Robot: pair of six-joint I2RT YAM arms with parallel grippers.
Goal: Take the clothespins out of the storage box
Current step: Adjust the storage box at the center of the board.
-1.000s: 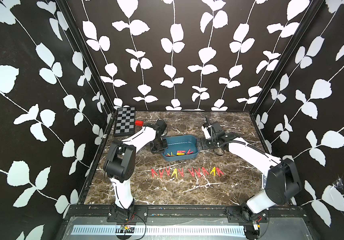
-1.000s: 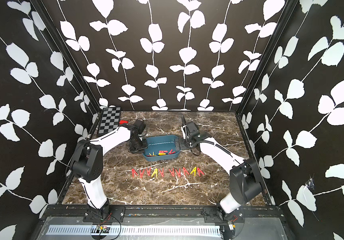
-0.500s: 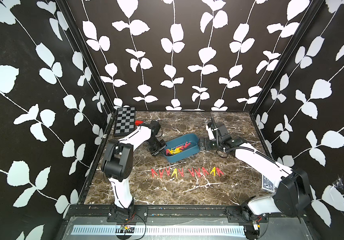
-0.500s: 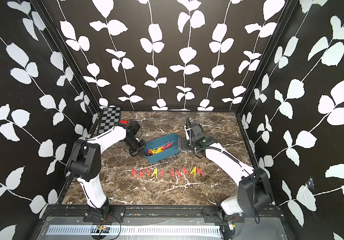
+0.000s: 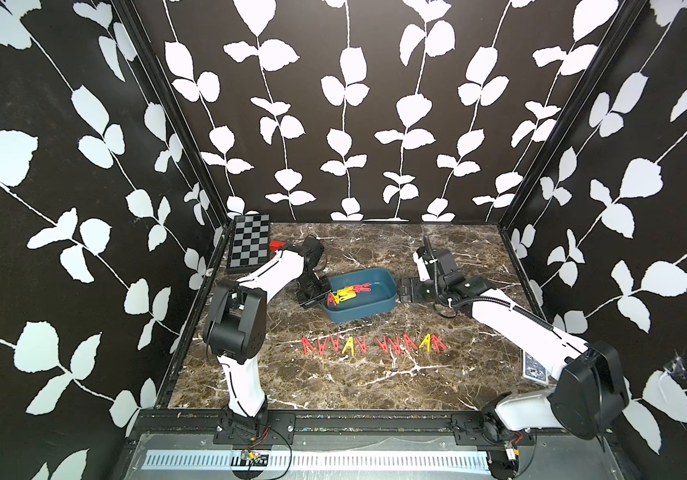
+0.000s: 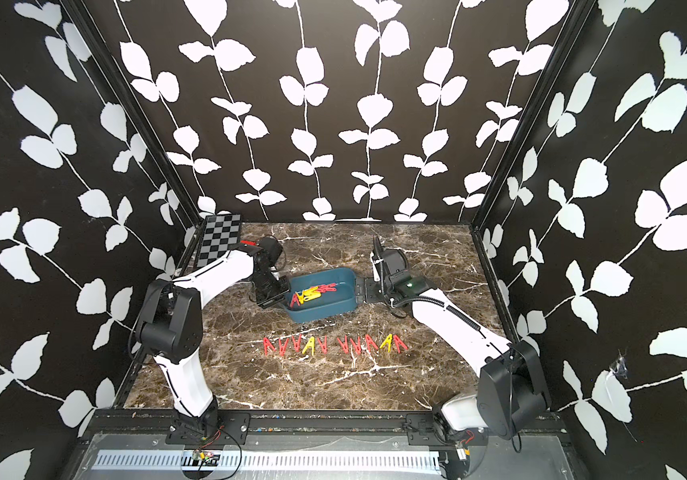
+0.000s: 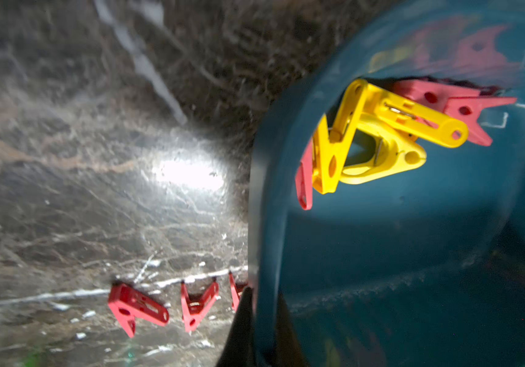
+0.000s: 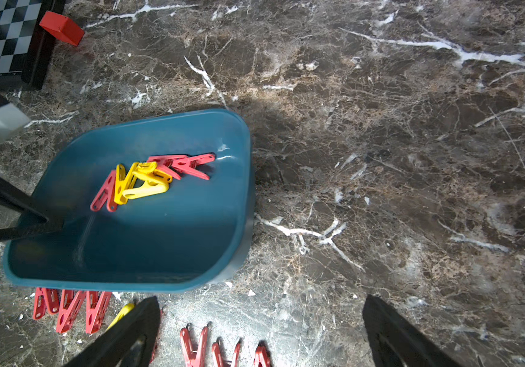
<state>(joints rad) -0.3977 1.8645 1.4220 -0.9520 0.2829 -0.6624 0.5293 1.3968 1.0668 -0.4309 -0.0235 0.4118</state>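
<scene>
The teal storage box (image 5: 368,307) (image 6: 325,311) is held tilted over the middle of the marble table. My left gripper (image 5: 312,291) (image 6: 277,293) (image 7: 262,295) is shut on the rim at the box's left end. Several red and yellow clothespins (image 5: 348,293) (image 6: 312,293) (image 7: 378,133) (image 8: 140,182) lie bunched inside the storage box (image 8: 159,248) (image 7: 381,254), towards that end. A row of clothespins (image 5: 373,345) (image 6: 333,345) (image 7: 197,305) (image 8: 70,308) lies on the table in front. My right gripper (image 5: 402,291) (image 6: 360,291) (image 8: 262,305) is open and empty, just off the box's right end.
A checkerboard (image 5: 250,243) (image 8: 3,38) lies in the back left corner with a small red block (image 5: 277,245) (image 8: 62,28) beside it. A dark patterned card box (image 5: 535,368) lies by the right wall, near my right arm's elbow.
The box has gone from flat to tilted in my left gripper, and the clothespins inside have slid towards its left end. My right arm's elbow has swung out to the right.
</scene>
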